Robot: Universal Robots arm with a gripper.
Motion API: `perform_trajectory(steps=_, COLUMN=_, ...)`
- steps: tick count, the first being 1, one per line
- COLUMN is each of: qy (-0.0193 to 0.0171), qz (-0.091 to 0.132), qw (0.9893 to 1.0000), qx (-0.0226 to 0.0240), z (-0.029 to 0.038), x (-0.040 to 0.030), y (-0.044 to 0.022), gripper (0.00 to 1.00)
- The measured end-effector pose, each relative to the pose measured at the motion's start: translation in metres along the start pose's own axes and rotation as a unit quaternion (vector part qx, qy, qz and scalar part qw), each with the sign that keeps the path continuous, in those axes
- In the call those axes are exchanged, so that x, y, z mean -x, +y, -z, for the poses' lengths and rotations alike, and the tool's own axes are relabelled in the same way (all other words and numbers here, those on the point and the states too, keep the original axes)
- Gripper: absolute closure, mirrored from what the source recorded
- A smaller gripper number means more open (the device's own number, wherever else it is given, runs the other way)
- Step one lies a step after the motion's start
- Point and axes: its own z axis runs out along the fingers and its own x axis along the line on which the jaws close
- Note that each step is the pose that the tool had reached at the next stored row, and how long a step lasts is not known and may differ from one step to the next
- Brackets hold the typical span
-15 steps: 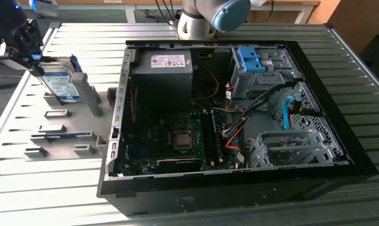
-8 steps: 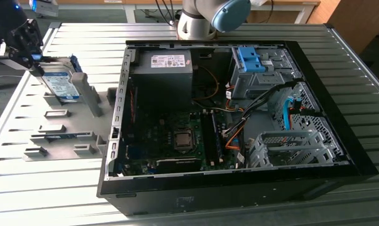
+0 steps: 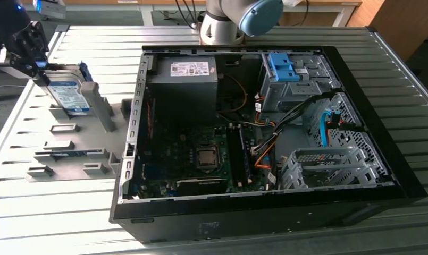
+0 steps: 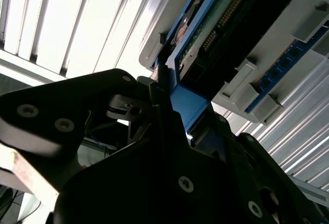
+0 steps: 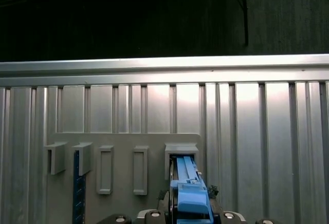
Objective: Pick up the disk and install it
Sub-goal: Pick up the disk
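Robot lab: slatted table (image 3: 65, 212), opened computer case (image 3: 256, 226)

1. Arm (image 3: 222, 27): grey joint housing with a pale blue end cap, at the top centre of the exterior view.
2. Gripper (image 3: 41, 78): black, at the exterior view's upper left, well apart from that joint. Body upright, fingers pointing down.
3. Second wrist view: the gripper (image 4: 180, 100) has dark, screw-fastened links, and a thin black finger lies flat against one side of the blue frame of the disk (image 4: 205, 39).
4. First wrist view: the gripper (image 5: 190, 207) flanks the blue frame, with fingertips (image 5: 167, 206) touching it on both sides.
5. State: jaws clamped on the disk's upper edge, no gap visible between pad and frame.
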Motion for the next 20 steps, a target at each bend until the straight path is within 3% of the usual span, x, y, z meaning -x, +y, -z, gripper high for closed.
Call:
perform_trajectory(steps=9, qy=0.0, qz=0.0, qw=1.0, qx=0.0, z=0.0074, x=-0.0001, y=0.0, gripper=0.64)
perform_trajectory(steps=20, qy=0.0, qz=0.0, qw=1.0, qx=0.0, z=0.0095, x=-0.0001, y=0.0, gripper=0.64)
